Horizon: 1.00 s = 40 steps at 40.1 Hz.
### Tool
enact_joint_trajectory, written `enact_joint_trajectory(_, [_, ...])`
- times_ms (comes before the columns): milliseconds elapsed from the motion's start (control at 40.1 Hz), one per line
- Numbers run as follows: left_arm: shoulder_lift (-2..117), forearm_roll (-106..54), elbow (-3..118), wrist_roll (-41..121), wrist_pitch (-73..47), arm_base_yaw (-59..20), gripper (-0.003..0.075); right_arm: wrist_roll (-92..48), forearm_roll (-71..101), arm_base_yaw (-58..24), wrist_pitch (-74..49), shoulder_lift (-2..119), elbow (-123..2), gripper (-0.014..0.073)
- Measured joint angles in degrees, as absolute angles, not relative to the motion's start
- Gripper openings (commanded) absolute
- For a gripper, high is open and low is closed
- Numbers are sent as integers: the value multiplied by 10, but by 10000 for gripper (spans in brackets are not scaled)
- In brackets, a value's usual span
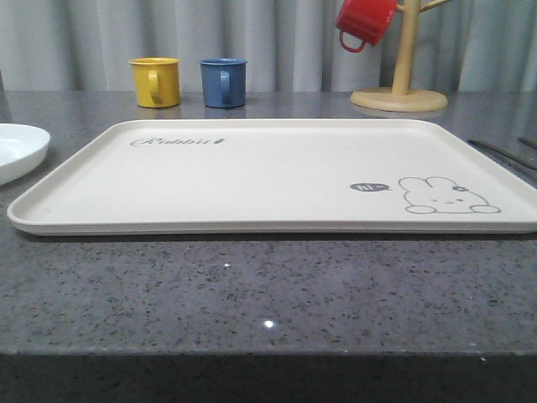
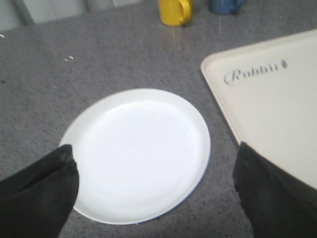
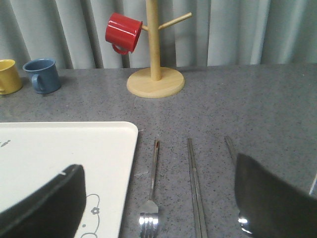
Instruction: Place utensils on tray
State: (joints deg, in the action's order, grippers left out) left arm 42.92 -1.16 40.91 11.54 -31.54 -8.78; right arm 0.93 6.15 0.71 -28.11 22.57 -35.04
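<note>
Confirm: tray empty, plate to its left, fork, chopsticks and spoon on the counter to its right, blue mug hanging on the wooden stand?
Not quite: the mug hanging on the wooden stand is the red mug, as the right wrist view shows. The blue mug stands on the counter beside the yellow mug. The rest holds: tray empty, plate to its left, fork, chopsticks and spoon to its right.

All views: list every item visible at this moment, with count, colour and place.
tray: one, cream, table centre, nothing on it
plate: one, white, on table left of tray
fork: one, silver, on table right of tray
chopsticks: one pair, metal, right of fork
spoon: one, metal, right of chopsticks, partly hidden
mugs: yellow and blue behind tray; red hanging on wooden rack
left gripper: open, above plate
right gripper: open, above fork
</note>
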Motion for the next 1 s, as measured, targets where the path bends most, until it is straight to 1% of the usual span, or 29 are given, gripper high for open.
enact_joint_trajectory(125, [542,-12,489,127,-418,-130,605,9,61,7,-282,226,-350,633])
enact_joint_trajectory(175, [580,-12,514,130,-450,-142,592,9,61,7,-282,226,-350,633])
enact_joint_trajectory(399, [733,0,616,131,-574,-152,472,9,61,7,-282,226,-350,633])
enact_joint_trajectory(524, [791,25,647,131,-593,-152,414,9,61,7,-282,226,-350,633])
enact_joint_trajectory(749, [862,32,660,131,-598,-152,361,9,61,7,-282,226,-350,633])
enact_joint_trajectory(823, [876,32,660,131,-598,-152,330,9,61,7,-282,226,-350,633])
enact_joint_trajectory(898, [888,32,660,131,-598,-152,271,9,61,7,-282,226,-350,633])
enact_joint_trajectory(998, [896,32,660,131,-598,-152,155,9,61,7,-282,226,-350,633])
